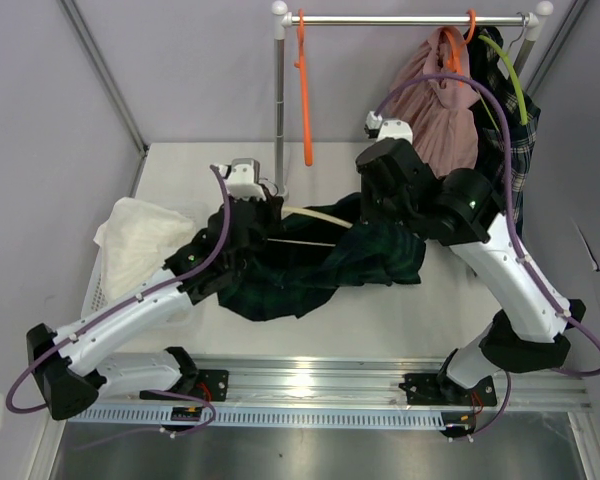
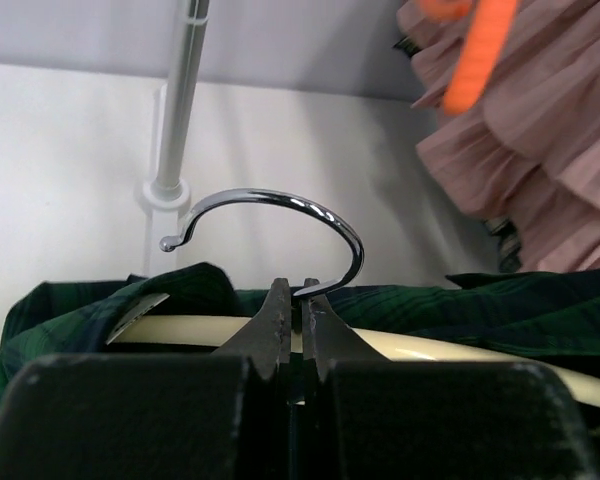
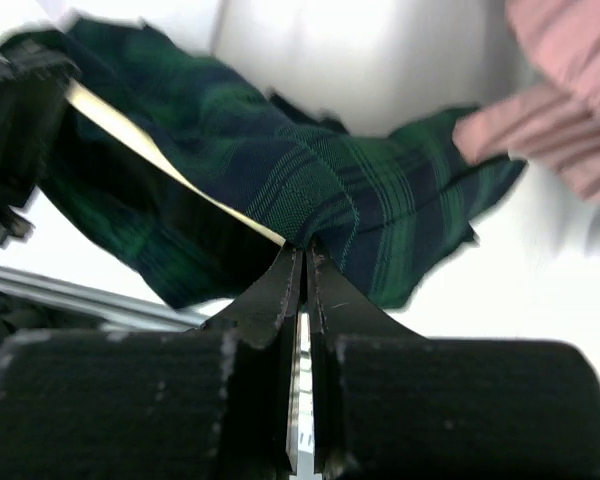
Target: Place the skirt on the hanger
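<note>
Skirt (image 1: 320, 265), dark green plaid, is held bunched above the counter (image 1: 400, 320) between the two arms, draped over a cream hanger (image 2: 420, 347), so it is partly on but not yet hung straight. At the far left, a crumpled white cloth (image 1: 140, 240) sits near the counter's edge, apart from the work. Beside it the left arm (image 1: 130, 325) reaches in toward the middle. The left jaws are pressed together on the neck of the hanger, just below its chrome hook (image 2: 270, 195). Gripping there most likely steadies the bar and leaves the hook upright and clear of the cloth. In the left wrist view the skirt's waist runs along the bar to either side of that grip. Further right, the right arm (image 1: 510, 260) bends down over the skirt. The right jaws are shut, pinching plaid cloth at the point where the cream bar meets them; whether the bar's tip is caught too I cannot tell. That pinch looks meant to draw the waist along or over the bar's end while the other side is anchored. Behind, a rail (image 1: 410, 19) on its post carries an orange hanger (image 1: 305, 90), then a pink garment (image 1: 440, 100) and another plaid garment (image 1: 515, 150) at the far right, which is probably where the loaded hanger belongs.
</note>
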Controlling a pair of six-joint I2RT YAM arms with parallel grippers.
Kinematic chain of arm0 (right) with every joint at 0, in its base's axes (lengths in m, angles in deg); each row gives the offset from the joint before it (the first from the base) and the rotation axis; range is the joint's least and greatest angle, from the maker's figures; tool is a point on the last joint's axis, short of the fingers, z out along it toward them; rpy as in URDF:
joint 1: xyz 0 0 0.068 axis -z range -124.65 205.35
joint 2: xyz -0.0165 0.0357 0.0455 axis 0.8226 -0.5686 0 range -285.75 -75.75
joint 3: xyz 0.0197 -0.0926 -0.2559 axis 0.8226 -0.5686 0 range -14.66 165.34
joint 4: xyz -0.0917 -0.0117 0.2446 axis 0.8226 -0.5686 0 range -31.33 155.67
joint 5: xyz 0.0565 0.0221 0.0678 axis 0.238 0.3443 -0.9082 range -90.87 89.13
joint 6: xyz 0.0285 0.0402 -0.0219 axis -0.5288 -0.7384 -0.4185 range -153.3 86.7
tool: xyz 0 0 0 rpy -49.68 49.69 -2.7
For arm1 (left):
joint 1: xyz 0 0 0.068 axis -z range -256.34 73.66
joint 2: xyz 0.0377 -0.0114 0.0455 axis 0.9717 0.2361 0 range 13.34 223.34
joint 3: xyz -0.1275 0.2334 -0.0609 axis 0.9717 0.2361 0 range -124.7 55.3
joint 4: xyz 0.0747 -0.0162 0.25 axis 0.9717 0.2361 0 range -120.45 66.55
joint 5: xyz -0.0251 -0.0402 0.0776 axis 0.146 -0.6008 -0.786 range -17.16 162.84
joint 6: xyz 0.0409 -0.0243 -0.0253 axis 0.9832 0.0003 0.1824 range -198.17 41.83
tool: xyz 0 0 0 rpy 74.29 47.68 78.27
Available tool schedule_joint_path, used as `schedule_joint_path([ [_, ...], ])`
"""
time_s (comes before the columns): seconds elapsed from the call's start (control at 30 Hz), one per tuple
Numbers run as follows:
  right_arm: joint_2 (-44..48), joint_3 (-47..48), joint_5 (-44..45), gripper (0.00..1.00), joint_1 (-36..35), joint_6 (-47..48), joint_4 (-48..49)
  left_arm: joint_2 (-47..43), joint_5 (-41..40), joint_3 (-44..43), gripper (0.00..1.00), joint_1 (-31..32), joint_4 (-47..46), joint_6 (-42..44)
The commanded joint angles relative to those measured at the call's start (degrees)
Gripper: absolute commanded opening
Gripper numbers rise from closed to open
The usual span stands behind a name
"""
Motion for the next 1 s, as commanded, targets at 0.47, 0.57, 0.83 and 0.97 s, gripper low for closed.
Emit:
schedule_joint_path([
  [0.47,1.7,-4.2,4.1,0.0,0.8,1.0,5.4,3.6,18.2,-12.5,0.0,1.6,5.4,-2.2],
  [0.57,2.2,-2.9,4.4,0.0,1.3,1.2,4.5,4.6,18.4,-10.1,0.0,1.7,6.0,-2.8],
  [0.83,0.8,5.4,4.9,0.0,1.7,1.9,1.0,5.7,16.8,-8.7,0.0,-0.1,6.5,-2.8],
  [0.97,-0.7,9.4,4.8,0.0,2.1,2.6,-0.2,5.4,15.2,-11.1,0.0,0.6,7.6,-1.8],
])
